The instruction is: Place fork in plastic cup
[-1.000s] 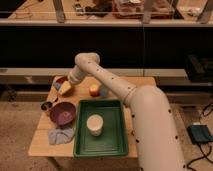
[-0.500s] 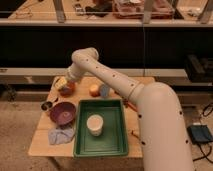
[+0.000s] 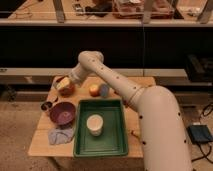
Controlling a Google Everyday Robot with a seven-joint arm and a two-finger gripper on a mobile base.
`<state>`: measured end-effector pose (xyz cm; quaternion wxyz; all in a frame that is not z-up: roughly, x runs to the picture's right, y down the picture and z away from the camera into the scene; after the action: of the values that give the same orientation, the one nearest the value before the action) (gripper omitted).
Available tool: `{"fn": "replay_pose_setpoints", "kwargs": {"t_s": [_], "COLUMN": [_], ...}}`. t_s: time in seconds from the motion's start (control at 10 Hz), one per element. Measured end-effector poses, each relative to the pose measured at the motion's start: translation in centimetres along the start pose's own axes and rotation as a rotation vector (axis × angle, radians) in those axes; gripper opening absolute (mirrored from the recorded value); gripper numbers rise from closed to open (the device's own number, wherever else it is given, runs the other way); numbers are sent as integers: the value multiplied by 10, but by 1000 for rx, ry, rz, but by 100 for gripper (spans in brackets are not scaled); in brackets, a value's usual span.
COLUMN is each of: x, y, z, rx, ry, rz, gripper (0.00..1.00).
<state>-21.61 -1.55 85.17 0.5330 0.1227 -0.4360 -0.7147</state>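
Note:
The plastic cup (image 3: pixel 104 90) is small, round and blue-grey. It stands at the back middle of the wooden table (image 3: pixel 132 120), right next to an orange-yellow fruit (image 3: pixel 93 90). My gripper (image 3: pixel 64 83) is at the back left of the table, well above a small reddish-brown dish (image 3: pixel 66 90), well to the left of the cup. A pale yellowish thing shows at the gripper. I cannot make out the fork; it is hidden or too thin to see.
A green tray (image 3: pixel 114 140) with a larger white cup (image 3: pixel 94 124) fills the front middle. A dark red bowl (image 3: pixel 62 113), a tiny metal cup (image 3: pixel 46 106) and a blue-grey cloth (image 3: pixel 60 135) lie at the left. My arm arches over the table's right side.
The arm's elbow has swung a little. The gripper stays over the back-left dish, slightly higher than before.

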Motion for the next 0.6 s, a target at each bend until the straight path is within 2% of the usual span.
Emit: {"fn": "replay_pose_setpoints", "kwargs": {"t_s": [0.1,0.2,0.3,0.6], "x": [-3,-6,-8,-10], "y": [-2,-7,-7,-9], "z": [6,8,5,8], "rx": [17,1,-39,-77], "ry": [-12,-20,-23,-27], "rz": [11,33,53,75], "gripper": [80,80,80,80]}}
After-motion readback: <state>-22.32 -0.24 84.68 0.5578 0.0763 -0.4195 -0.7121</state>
